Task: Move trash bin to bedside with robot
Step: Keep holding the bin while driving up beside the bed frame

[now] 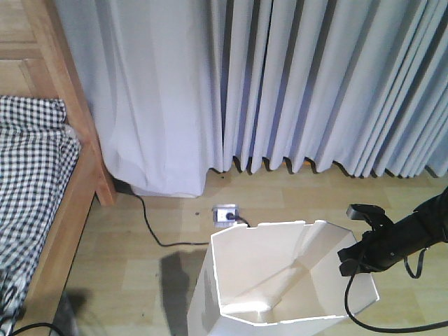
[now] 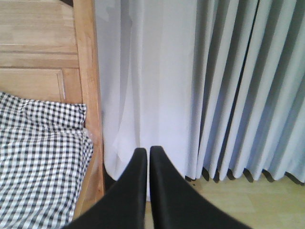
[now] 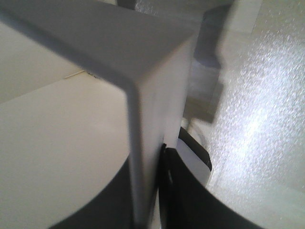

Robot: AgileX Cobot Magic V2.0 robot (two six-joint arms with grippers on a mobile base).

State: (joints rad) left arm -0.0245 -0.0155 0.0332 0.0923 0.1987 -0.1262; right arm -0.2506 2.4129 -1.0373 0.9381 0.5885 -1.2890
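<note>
The white trash bin [image 1: 280, 280] is held above the wood floor at the bottom middle of the front view, its cream inside showing. My right gripper [image 1: 355, 260] is shut on the bin's right rim wall; in the right wrist view the thin white wall [image 3: 143, 143] runs between the two black fingers [image 3: 186, 195]. The bed [image 1: 42, 175], with a light wooden frame and black-and-white checked bedding, lies at the left, apart from the bin. My left gripper [image 2: 145, 153] is shut and empty, facing the curtain beside the bed post [image 2: 88, 95].
Pale grey curtains [image 1: 280, 84] hang across the back wall. A floor socket [image 1: 225, 214] with a black cable [image 1: 150, 227] lies just behind the bin. Bare wood floor [image 1: 140, 280] lies between the bin and the bed frame.
</note>
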